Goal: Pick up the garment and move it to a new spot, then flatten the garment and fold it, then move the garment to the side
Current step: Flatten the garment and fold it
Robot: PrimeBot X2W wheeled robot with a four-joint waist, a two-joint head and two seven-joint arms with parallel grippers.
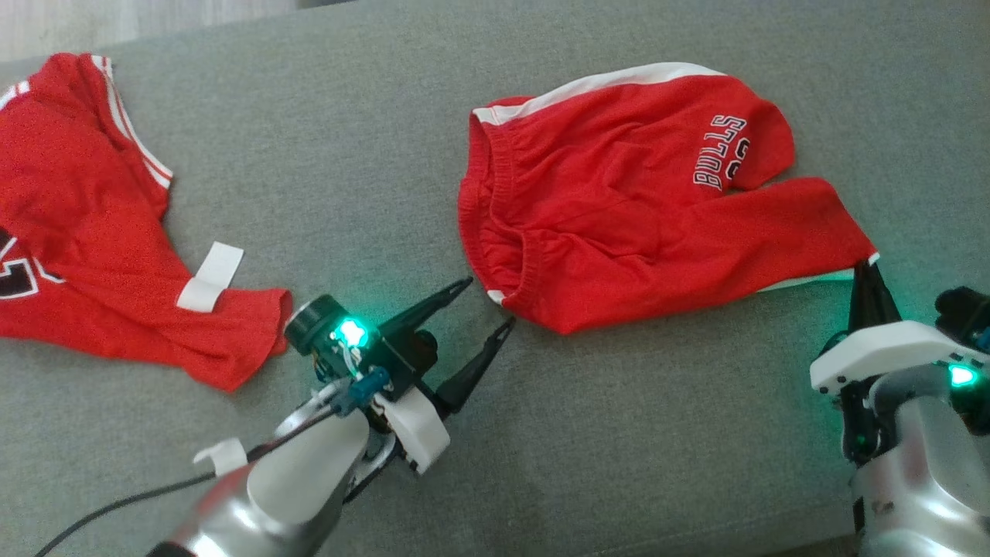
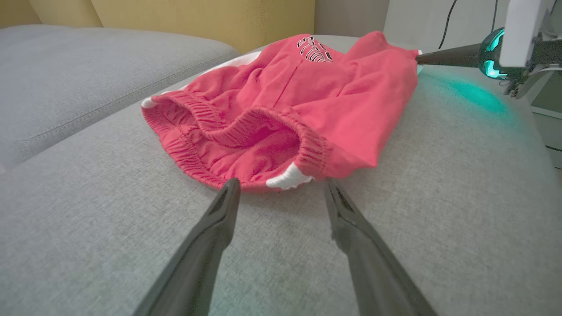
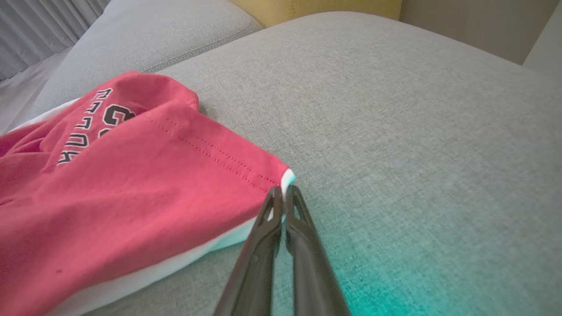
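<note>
Head view, left end effector (image 1: 489, 302) wide apart beside red shorts (image 1: 619, 220), right end effector (image 1: 866, 275) pinching their hem

- I see a grey woven seat cushion (image 1: 619, 480) spreading across my head view.
- A second grey cushion (image 2: 88, 74) lies beside it, with a seam between them.
- A mustard backrest (image 2: 197, 22) rises behind both.
- Grey curtains (image 3: 39, 30) hang past the far cushion.
- Pale floor (image 1: 116, 23) shows beyond the sofa's edge.
- A green glow (image 3: 377, 285) tints the fabric.

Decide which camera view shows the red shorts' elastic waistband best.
Left wrist view: the waistband gapes open right before the left tool. The head view shows it from above; the right wrist view faces the leg hem.
</note>
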